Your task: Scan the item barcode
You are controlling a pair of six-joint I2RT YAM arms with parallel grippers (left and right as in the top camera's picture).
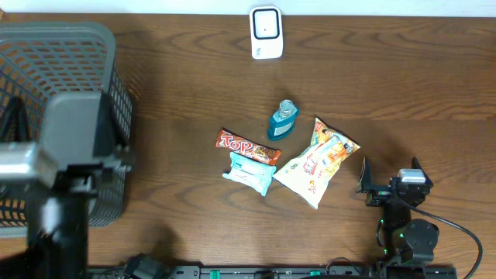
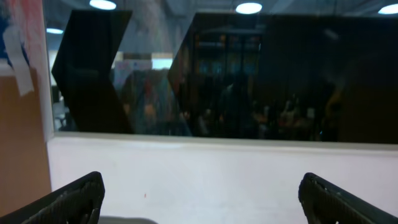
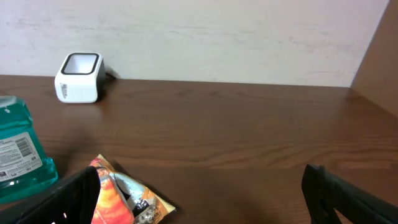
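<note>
Four items lie mid-table: a teal bottle (image 1: pixel 283 120), a red "Top" bar (image 1: pixel 247 146), a pale teal packet (image 1: pixel 250 172) and an orange-and-white snack bag (image 1: pixel 318 163). The white scanner (image 1: pixel 266 32) stands at the far edge. My right gripper (image 1: pixel 390 172) sits low, just right of the snack bag, open and empty. In the right wrist view the right gripper (image 3: pixel 205 199) faces the scanner (image 3: pixel 78 78), with the bottle (image 3: pixel 18 155) and the bag's corner (image 3: pixel 124 196) at its left finger. My left gripper (image 2: pixel 208 202) is open, holds nothing, and points at a wall and a dark window.
A grey mesh basket (image 1: pixel 54 116) stands at the table's left side, partly covered by the raised left arm (image 1: pixel 70 155). Brown wall panels rise at the right of the right wrist view. A cable runs from the scanner.
</note>
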